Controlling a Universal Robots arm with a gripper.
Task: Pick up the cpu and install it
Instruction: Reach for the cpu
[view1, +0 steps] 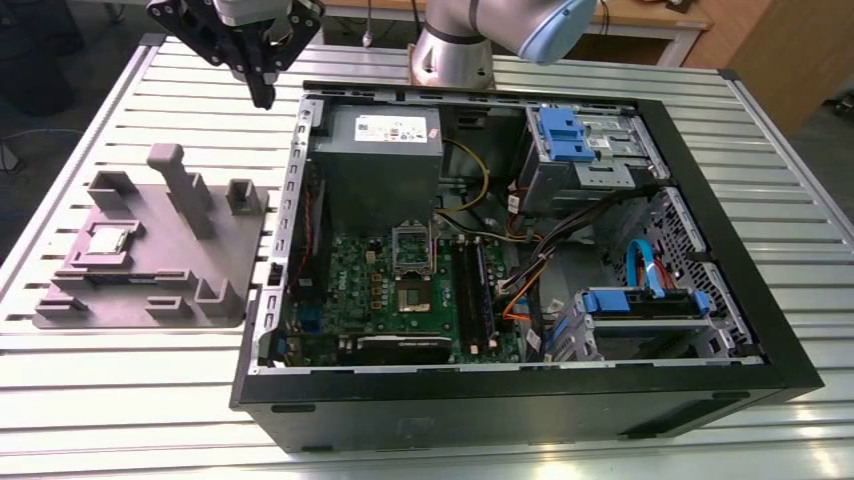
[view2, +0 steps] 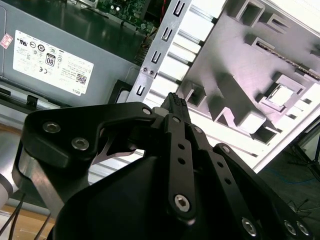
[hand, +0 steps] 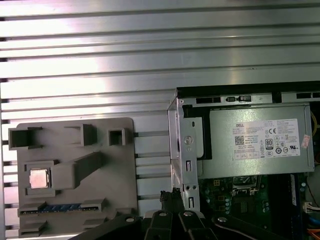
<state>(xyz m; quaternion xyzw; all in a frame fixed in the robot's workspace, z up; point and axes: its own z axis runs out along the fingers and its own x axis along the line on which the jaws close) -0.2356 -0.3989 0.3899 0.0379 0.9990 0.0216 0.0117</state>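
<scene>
The cpu (view1: 107, 240), a small silvery square chip, lies in a recess of the grey fixture plate (view1: 200, 270) on the table, at the exterior view's left. Both wrist views show the cpu (view2: 281, 95) (hand: 39, 178) seated in that recess. My gripper (view1: 263, 97) hangs high above the table, beyond the fixture and beside the case's back left corner. Its black fingers (view2: 175, 102) meet at the tips with nothing between them. On the green motherboard (view1: 400, 290) inside the open computer case, the silver socket frame (view1: 411, 262) is uncovered.
The black computer case (view1: 534, 400) lies open on the slatted metal table (view1: 120, 400). Inside are a grey power supply (view1: 380, 150), blue drive brackets (view1: 567, 135), and bundled cables (view1: 534, 270). Upright posts (view1: 180, 185) rise from the fixture near the cpu.
</scene>
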